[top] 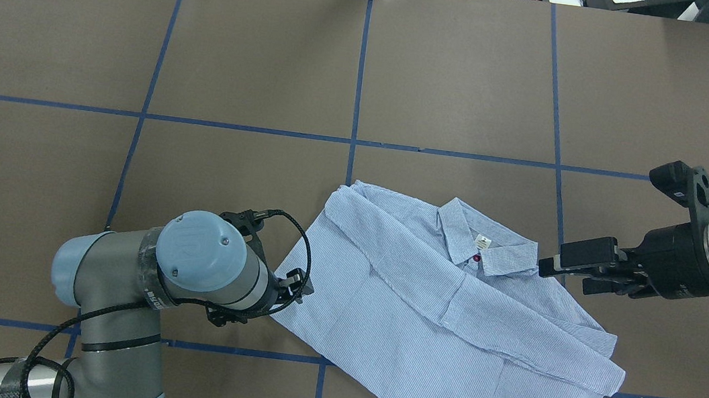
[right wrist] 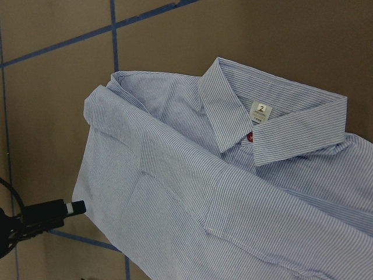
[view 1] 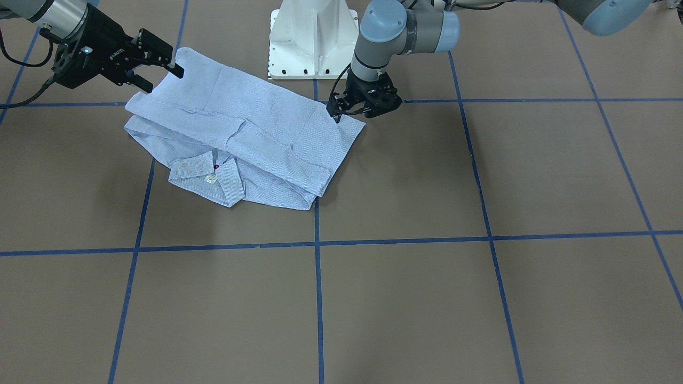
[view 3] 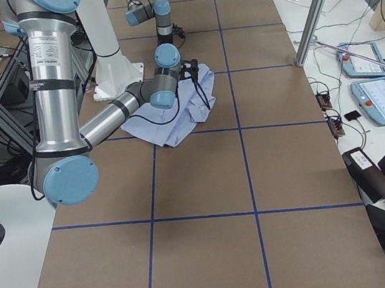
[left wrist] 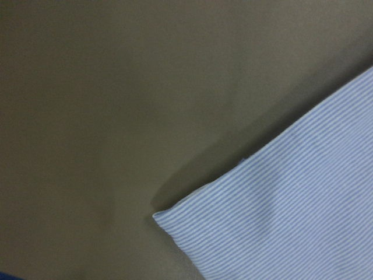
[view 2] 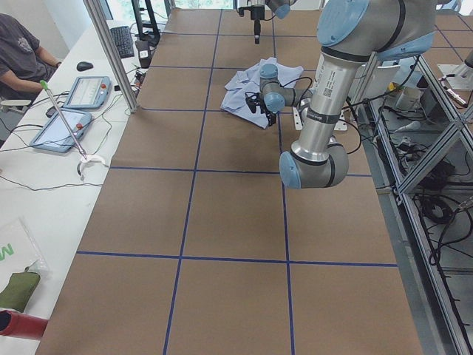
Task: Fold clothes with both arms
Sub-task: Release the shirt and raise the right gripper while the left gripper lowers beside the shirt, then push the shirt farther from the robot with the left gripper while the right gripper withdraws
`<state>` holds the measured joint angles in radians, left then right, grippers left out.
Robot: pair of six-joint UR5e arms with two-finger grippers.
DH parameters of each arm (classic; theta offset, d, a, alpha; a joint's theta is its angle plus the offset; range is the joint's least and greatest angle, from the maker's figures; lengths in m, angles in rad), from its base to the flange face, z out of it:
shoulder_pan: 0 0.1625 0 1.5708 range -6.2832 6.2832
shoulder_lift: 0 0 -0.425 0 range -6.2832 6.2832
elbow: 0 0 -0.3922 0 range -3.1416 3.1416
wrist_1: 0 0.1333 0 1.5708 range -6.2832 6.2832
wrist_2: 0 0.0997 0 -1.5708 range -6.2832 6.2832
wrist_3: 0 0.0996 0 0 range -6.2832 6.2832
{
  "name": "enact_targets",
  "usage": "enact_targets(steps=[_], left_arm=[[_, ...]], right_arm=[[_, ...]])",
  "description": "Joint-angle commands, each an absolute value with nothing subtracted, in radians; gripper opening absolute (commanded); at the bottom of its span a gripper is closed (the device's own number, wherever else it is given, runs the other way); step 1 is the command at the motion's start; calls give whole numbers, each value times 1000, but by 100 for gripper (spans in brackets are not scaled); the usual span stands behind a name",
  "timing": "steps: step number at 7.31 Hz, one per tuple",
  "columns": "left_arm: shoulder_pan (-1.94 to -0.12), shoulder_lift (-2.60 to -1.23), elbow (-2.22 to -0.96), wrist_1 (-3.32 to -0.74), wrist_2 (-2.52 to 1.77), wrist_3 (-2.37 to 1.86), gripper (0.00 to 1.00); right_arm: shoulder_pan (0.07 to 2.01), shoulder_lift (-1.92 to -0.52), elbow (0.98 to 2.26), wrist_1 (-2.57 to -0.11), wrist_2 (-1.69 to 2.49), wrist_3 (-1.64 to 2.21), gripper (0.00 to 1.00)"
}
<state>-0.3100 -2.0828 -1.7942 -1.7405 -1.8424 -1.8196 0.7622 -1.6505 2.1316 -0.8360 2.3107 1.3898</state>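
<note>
The striped blue-and-white shirt (view 1: 256, 138) lies partly folded on the brown table, collar and white label up; it also shows in the overhead view (top: 448, 319) and the right wrist view (right wrist: 192, 192). My left gripper (view 1: 341, 113) is low at the shirt's hem corner, also seen from overhead (top: 298, 285). Its fingers look apart and hold nothing. The left wrist view shows that corner (left wrist: 291, 221) lying loose on the table. My right gripper (view 1: 163, 76) is open and empty, raised just off the shirt's edge beside the collar (top: 566, 269).
The white pedestal base (view 1: 312, 42) stands right behind the shirt. Blue tape lines (view 1: 318, 242) grid the table. An operator (view 2: 22, 52) and tablets (view 2: 85, 92) are at a side bench beyond an aluminium post (view 2: 111, 52).
</note>
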Motion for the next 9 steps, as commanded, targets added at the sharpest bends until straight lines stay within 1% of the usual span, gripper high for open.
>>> enact_targets(steps=[1,3,5,7,9], left_arm=[[-310,-2083,-1786,-1740,-1841,-1821,91],[-310,-2085,-1767,-1740,-1833,-1821,89],[-310,-2083,-1766,-1738,-1829,-1821,82],[-310,-2083,-1766,-1738,-1829,-1821,63],[-310,-2083,-1766,-1740,-1829,-1821,59]], right_arm=[[762,-1651,2126,-836,2310,1390,100],[770,-1651,2121,-836,2310,1390,100],[770,-1651,2120,-836,2310,1390,100],[775,-1651,2118,-836,2310,1390,100],[776,-1651,2118,-835,2310,1390,100]])
